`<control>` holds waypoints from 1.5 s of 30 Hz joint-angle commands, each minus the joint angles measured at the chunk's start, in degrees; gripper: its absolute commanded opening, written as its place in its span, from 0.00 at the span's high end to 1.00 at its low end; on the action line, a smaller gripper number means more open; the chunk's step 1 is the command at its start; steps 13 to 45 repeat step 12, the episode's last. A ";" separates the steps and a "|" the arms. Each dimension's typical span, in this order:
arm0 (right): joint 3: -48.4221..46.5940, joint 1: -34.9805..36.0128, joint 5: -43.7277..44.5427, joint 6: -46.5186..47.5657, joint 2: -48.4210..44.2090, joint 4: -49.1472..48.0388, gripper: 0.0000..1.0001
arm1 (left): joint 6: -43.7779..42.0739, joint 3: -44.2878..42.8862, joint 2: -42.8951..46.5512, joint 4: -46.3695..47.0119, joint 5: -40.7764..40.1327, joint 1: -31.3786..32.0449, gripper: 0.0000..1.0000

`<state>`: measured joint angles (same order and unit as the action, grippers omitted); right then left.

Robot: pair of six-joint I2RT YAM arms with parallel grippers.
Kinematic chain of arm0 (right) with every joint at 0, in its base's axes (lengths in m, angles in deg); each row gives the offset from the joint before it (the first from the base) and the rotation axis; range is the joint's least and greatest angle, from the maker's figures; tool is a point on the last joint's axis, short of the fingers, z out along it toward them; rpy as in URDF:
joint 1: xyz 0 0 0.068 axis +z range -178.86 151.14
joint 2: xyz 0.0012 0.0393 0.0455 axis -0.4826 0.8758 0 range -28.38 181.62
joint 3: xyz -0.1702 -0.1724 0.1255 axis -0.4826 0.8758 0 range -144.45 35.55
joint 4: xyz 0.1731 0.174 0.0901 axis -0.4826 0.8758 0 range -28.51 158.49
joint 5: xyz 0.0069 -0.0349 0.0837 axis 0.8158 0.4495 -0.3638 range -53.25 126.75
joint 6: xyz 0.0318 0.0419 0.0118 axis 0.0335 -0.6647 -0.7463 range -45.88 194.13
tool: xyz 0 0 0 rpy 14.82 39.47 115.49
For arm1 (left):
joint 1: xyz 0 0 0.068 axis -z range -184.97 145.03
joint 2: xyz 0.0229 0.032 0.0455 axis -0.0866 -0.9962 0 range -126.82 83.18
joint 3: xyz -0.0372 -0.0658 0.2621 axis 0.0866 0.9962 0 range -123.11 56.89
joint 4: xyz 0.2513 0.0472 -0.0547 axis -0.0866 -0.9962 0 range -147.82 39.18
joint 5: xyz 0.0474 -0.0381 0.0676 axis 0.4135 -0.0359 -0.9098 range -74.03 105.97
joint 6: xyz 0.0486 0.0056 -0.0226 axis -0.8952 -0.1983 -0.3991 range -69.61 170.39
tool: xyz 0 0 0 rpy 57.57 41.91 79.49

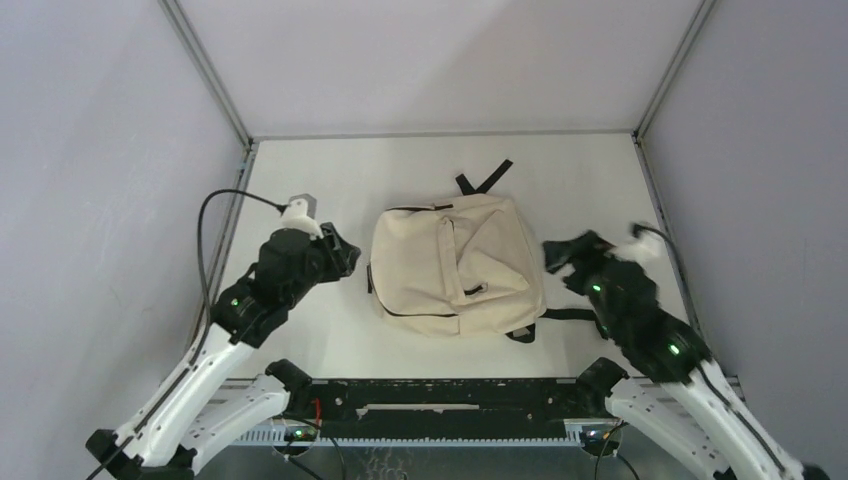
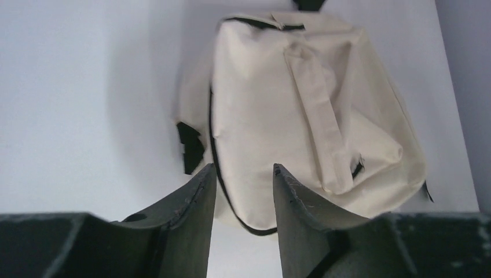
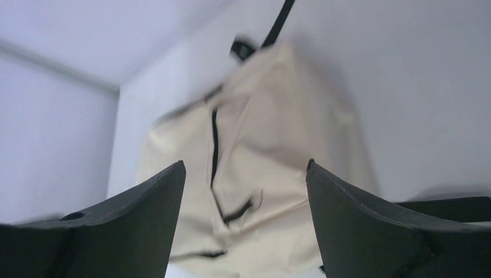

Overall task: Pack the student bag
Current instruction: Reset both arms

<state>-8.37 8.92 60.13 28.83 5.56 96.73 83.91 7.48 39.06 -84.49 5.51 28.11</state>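
**Cream backpack flat at mid-worktop, a gripper on either side**

Cream fabric marks the student bag [image 1: 455, 265], which lies flat in the middle of the white worktop [image 1: 330, 170]. Its front pocket faces up. Its top end, where a black strap loop [image 1: 483, 180] sticks out, points to the left. A second black strap [image 1: 565, 315] trails from its near right corner. Black zipper lines run along the top seam and down the front (none shows a gap, so whether anything is inside cannot be told).

The left arm rises from the near left corner and bends inward. The left gripper [image 1: 340, 255] sits off the bag's left side, apart from it and aimed at it. In the left wrist view the left gripper [image 2: 243, 171] has its jaws partly apart, with nothing between them and the bag [image 2: 312, 116] lying ahead.

The right arm mirrors that pose from the near right corner. The right gripper [image 1: 560, 255], somewhat blurred, is just beside the bag's right edge; whether it touches is unclear. In the right wrist view the right gripper [image 3: 245, 165] has its jaws spread wide and holds nothing, with the bag [image 3: 272, 127] beyond them.
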 commanded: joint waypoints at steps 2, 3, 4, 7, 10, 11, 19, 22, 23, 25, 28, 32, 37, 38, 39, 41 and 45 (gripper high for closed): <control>0.32 -2.23 24.11 -2.84 -15.90 11.06 0.12 | -2.76 -2.89 5.45 -2.36 -12.58 -0.39 0.54; 1.03 -2.34 25.31 -2.86 -18.17 11.55 0.11 | -2.83 -2.47 6.20 -2.43 -13.34 -0.34 0.54; 1.88 -2.39 26.01 -3.01 -20.34 11.98 0.11 | -2.78 -2.07 6.85 -2.41 -13.81 -0.32 0.54; 3.22 -2.45 26.35 -5.00 -22.23 13.87 0.10 | -2.77 -0.75 7.78 -2.06 -13.56 -0.33 0.55; 3.40 -2.45 25.59 -6.91 -20.80 15.76 0.10 | -4.32 1.06 8.15 -0.54 -10.61 -0.33 0.58; 3.48 -2.45 25.49 -7.74 -20.10 16.48 0.10 | -3.91 1.33 8.02 -0.44 -10.82 -0.38 0.58; 3.49 -2.45 25.79 -8.55 -19.26 17.16 0.10 | -3.37 1.44 8.06 -0.59 -11.72 -0.41 0.58; 3.49 -2.45 25.79 -8.55 -19.26 17.16 0.10 | -3.37 1.44 8.06 -0.59 -11.72 -0.41 0.58; 3.49 -2.45 25.79 -8.55 -19.26 17.16 0.10 | -3.37 1.44 8.06 -0.59 -11.72 -0.41 0.58; 3.49 -2.45 25.79 -8.55 -19.26 17.16 0.10 | -3.37 1.44 8.06 -0.59 -11.72 -0.41 0.58; 3.49 -2.45 25.79 -8.55 -19.26 17.16 0.10 | -3.37 1.44 8.06 -0.59 -11.72 -0.41 0.58; 3.49 -2.45 25.79 -8.55 -19.26 17.16 0.10 | -3.37 1.44 8.06 -0.59 -11.72 -0.41 0.58; 3.49 -2.45 25.79 -8.55 -19.26 17.16 0.10 | -3.37 1.44 8.06 -0.59 -11.72 -0.41 0.58; 3.49 -2.45 25.79 -8.55 -19.26 17.16 0.10 | -3.37 1.44 8.06 -0.59 -11.72 -0.41 0.58; 3.49 -2.45 25.79 -8.55 -19.26 17.16 0.10 | -3.37 1.44 8.06 -0.59 -11.72 -0.41 0.58; 3.49 -2.45 25.79 -8.55 -19.26 17.16 0.10 | -3.37 1.44 8.06 -0.59 -11.72 -0.41 0.58; 3.49 -2.45 25.79 -8.55 -19.26 17.16 0.10 | -3.37 1.44 8.06 -0.59 -11.72 -0.41 0.58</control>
